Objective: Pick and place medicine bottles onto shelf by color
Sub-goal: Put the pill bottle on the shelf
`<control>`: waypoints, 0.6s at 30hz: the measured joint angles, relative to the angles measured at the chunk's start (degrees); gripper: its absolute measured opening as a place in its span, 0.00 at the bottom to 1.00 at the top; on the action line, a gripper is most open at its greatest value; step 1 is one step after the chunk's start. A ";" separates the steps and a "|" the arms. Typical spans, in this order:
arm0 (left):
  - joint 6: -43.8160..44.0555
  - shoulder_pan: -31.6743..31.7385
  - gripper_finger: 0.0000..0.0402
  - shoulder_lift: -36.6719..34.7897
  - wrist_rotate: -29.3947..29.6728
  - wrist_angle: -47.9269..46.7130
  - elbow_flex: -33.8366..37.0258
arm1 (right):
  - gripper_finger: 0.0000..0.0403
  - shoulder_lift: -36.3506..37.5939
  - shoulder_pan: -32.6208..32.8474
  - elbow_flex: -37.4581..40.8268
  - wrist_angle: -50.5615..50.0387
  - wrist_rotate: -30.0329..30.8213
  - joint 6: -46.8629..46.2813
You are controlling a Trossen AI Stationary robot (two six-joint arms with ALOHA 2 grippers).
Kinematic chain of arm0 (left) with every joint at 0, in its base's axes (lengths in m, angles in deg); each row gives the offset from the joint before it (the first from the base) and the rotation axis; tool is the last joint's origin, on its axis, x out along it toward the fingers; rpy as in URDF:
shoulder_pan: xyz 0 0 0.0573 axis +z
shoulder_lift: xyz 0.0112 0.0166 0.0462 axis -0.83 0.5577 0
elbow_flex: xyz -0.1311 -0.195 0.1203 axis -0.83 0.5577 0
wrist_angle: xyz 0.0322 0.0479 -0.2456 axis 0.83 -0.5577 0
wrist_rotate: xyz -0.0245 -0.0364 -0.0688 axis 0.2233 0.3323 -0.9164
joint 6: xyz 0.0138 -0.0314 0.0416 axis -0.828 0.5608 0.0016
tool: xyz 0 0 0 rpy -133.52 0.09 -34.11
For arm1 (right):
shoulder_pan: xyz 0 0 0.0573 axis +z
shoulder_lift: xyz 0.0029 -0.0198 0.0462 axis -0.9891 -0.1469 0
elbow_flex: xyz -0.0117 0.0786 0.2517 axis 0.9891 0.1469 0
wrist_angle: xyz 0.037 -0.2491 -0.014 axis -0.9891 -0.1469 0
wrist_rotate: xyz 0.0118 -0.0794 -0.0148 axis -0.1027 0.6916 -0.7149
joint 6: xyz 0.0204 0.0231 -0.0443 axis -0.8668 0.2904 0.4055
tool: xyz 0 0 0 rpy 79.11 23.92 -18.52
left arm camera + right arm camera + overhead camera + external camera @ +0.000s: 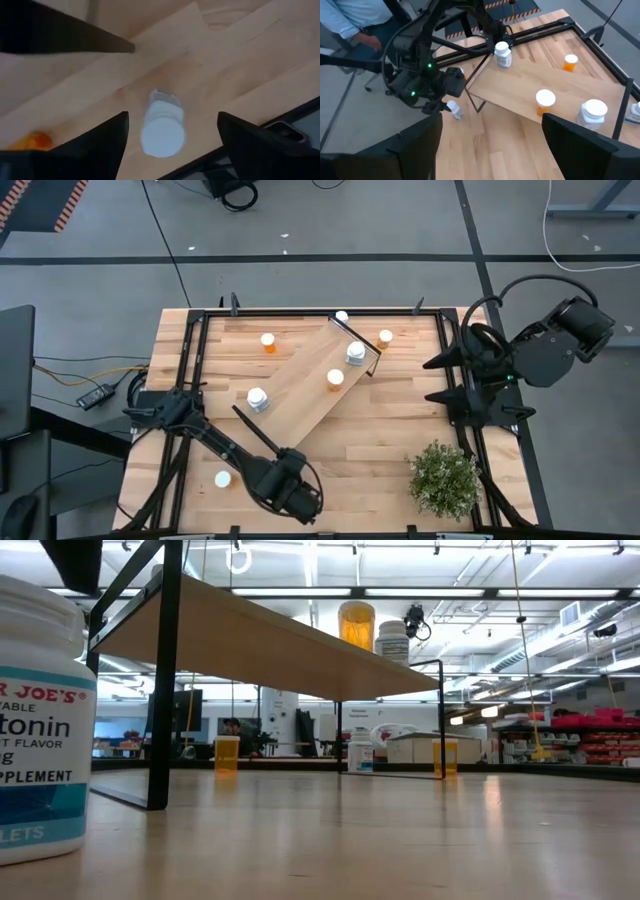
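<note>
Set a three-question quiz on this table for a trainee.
1. True or false: the left gripper is shut on a bottle.
2. The bottle between its fingers is: A orange, B white, C green.
3. Name the green thing standing on the table.
Key: 1 false, it is open; 2 B; 3 the plant.

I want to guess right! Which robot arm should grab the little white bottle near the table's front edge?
The left. Its open hand hangs right over that white bottle. The right hand waits far off at the table's side.
</note>
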 joint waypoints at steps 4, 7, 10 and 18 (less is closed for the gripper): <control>-1.18 -0.44 0.77 -0.11 -2.21 0.76 2.09 | 0.87 -0.14 -0.02 0.00 0.00 0.00 -0.45; -2.04 -1.40 0.77 -0.30 -3.49 4.04 3.69 | 0.87 -0.24 0.00 0.00 0.02 0.00 -0.47; -2.23 -2.30 0.77 -0.43 -3.65 6.47 3.78 | 0.87 -0.28 -0.02 0.00 0.02 0.36 -0.45; -3.77 -2.25 0.77 -0.06 -3.88 6.57 6.97 | 0.87 -0.28 -0.02 0.00 0.02 1.28 -0.41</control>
